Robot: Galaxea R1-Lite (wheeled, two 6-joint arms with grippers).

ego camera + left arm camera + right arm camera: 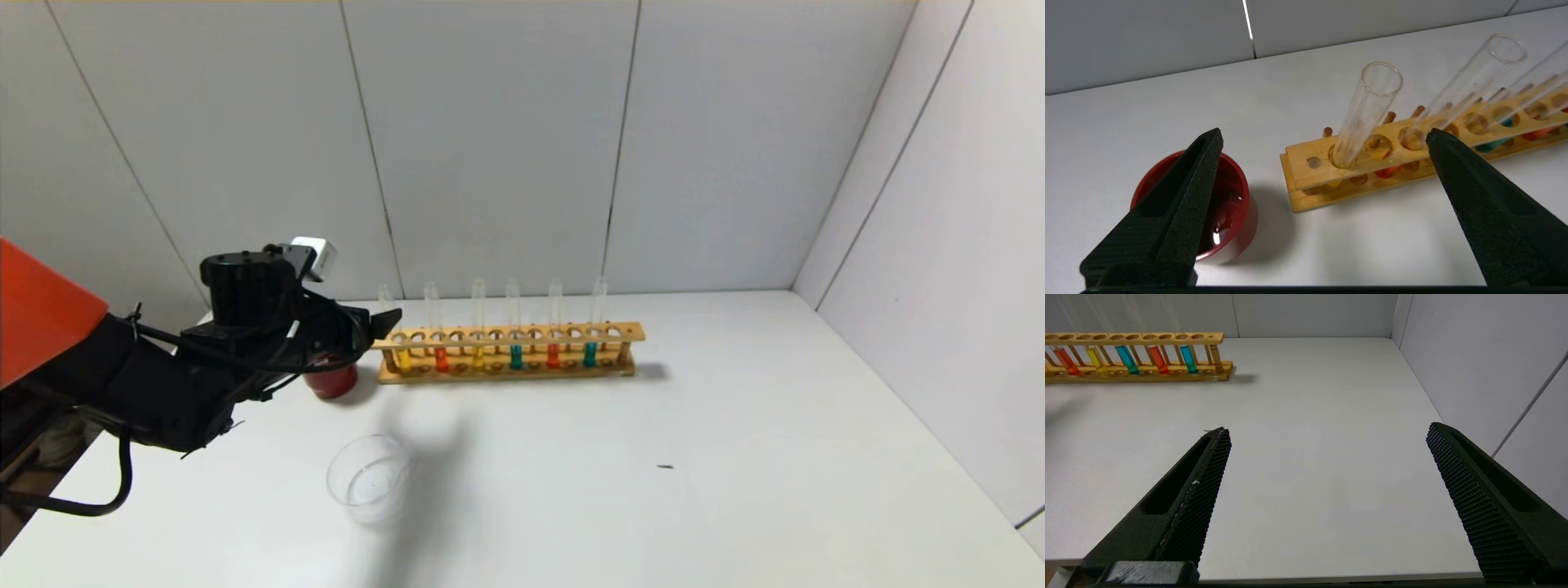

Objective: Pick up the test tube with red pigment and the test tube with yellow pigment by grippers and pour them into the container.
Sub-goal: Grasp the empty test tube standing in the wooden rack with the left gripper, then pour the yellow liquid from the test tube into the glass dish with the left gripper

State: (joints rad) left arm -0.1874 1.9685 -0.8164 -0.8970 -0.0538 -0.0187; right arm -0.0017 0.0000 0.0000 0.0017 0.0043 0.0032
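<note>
Left tool (pixel 1323 141), fingers spread, hovers just beside the wooden rack's (pixel 1331 169) end yellow-liquid clear glass tube (pixel 1365 112); misaligned closing could knock neighbouring tubes or tip the rack.

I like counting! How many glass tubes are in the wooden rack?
6, standing in the wooden rack: yellow, red, yellow, teal, red, teal.

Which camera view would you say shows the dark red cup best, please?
The left wrist view: the red cup sits close below the open left gripper, its glossy inside visible, though one finger crosses it. The head view shows only a sliver of it behind the left arm. The right wrist view misses it.
</note>
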